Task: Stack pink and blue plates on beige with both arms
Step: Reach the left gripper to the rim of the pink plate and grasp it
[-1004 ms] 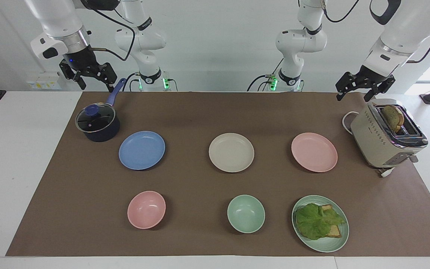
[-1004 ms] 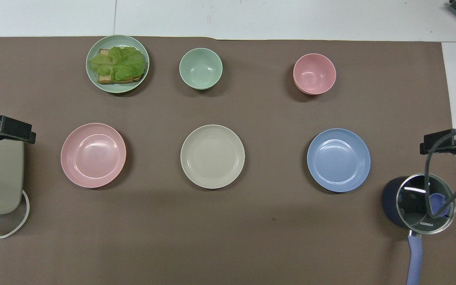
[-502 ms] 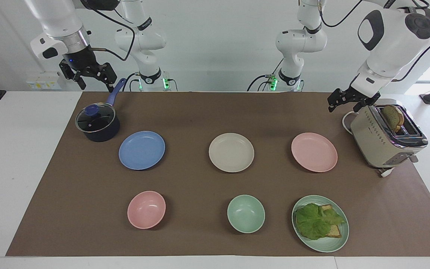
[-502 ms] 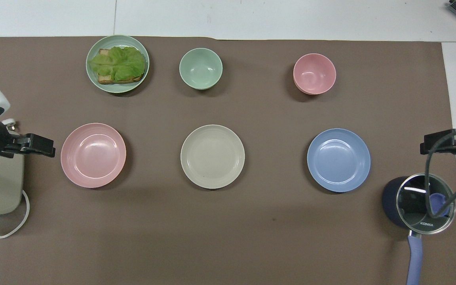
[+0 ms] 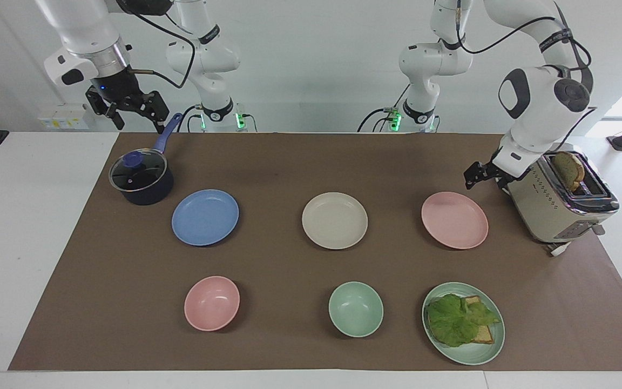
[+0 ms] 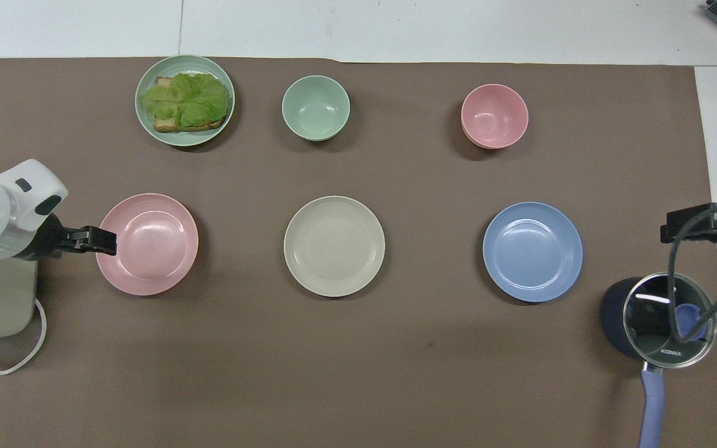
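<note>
3 plates in 1 row, unstacked: pink plate [image 5: 454,220], beige plate [image 5: 335,220], blue plate [image 5: 205,217]. Left gripper [image 5: 482,174] over pink plate's edge, jaws apart, empty. Right gripper [image 5: 130,111] waited above saucepan [image 5: 141,178], jaws apart, empty.

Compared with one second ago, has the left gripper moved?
Yes. The left gripper has come down from above the toaster toward the pink plate, now at its rim beside the toaster.

Plain matte colours on a brown mat [image 5: 289,162]

Pink plate [image 5: 454,220], beige plate [image 5: 335,220], blue plate [image 5: 205,217]; navy pot [image 5: 141,180] at ten o'clock.
</note>
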Robot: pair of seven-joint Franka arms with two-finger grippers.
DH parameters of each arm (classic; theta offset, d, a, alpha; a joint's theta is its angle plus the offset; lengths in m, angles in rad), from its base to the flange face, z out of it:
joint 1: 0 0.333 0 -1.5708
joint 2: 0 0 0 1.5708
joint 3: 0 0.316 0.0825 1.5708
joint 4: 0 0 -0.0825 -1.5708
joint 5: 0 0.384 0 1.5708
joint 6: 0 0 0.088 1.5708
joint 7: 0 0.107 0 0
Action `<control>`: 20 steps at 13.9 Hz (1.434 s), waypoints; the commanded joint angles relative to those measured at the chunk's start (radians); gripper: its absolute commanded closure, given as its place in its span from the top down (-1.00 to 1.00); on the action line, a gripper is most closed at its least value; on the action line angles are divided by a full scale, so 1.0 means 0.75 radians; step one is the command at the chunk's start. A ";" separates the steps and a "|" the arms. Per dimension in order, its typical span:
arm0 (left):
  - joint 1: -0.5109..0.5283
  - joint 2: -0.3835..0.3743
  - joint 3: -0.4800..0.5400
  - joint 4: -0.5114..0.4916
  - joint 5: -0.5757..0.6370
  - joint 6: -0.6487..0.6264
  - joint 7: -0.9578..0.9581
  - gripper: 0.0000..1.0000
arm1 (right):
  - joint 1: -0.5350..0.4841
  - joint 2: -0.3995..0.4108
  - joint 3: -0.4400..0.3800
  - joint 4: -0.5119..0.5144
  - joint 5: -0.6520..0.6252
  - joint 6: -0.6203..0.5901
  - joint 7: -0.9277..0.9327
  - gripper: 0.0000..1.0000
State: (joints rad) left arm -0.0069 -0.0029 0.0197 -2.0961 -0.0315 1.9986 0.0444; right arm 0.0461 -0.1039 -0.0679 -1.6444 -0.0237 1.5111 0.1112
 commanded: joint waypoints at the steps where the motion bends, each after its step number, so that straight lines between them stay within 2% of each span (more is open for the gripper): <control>1: 0.056 0.073 -0.006 -0.038 0.019 0.110 0.059 1.00 | -0.017 -0.027 0.003 -0.031 0.013 0.010 -0.038 1.00; 3: 0.091 0.112 -0.006 -0.040 0.019 0.153 0.114 1.00 | -0.017 -0.029 0.003 -0.037 0.013 0.010 -0.038 1.00; 10: 0.087 0.227 -0.008 -0.060 0.019 0.252 0.090 1.00 | -0.017 -0.033 0.003 -0.039 0.013 0.010 -0.038 1.00; 13: 0.089 0.231 -0.008 -0.081 0.019 0.281 0.088 1.00 | -0.017 -0.037 0.003 -0.047 0.013 0.010 -0.036 1.00; 14: 0.091 0.231 -0.008 -0.083 0.019 0.278 0.090 0.83 | -0.017 -0.037 0.003 -0.047 0.013 0.010 -0.036 1.00; 15: 0.091 0.231 -0.008 -0.083 0.019 0.278 0.094 0.20 | -0.017 -0.037 0.003 -0.047 0.013 0.010 -0.036 1.00; 16: 0.089 0.231 -0.008 -0.081 0.017 0.276 0.084 -0.31 | -0.017 -0.037 0.003 -0.047 0.013 0.010 -0.036 1.00; 17: 0.087 0.231 -0.010 -0.081 0.017 0.272 0.084 -0.60 | -0.017 -0.037 0.003 -0.047 0.013 0.010 -0.036 1.00; 18: 0.091 0.231 -0.010 -0.077 0.017 0.266 0.088 -0.86 | -0.017 -0.037 0.003 -0.047 0.013 0.010 -0.036 1.00; 19: 0.091 0.231 -0.010 -0.077 0.017 0.262 0.092 -1.00 | -0.017 -0.037 0.003 -0.047 0.013 0.010 -0.036 1.00; 20: 0.091 0.231 -0.008 -0.077 0.017 0.254 0.094 -1.00 | -0.017 -0.037 0.003 -0.047 0.013 0.010 -0.036 1.00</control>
State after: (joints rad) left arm 0.0552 0.1834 0.0163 -2.1365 -0.0314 2.1843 0.1181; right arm 0.0461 -0.1063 -0.0680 -1.6505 -0.0237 1.5111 0.1112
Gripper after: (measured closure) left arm 0.551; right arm 0.000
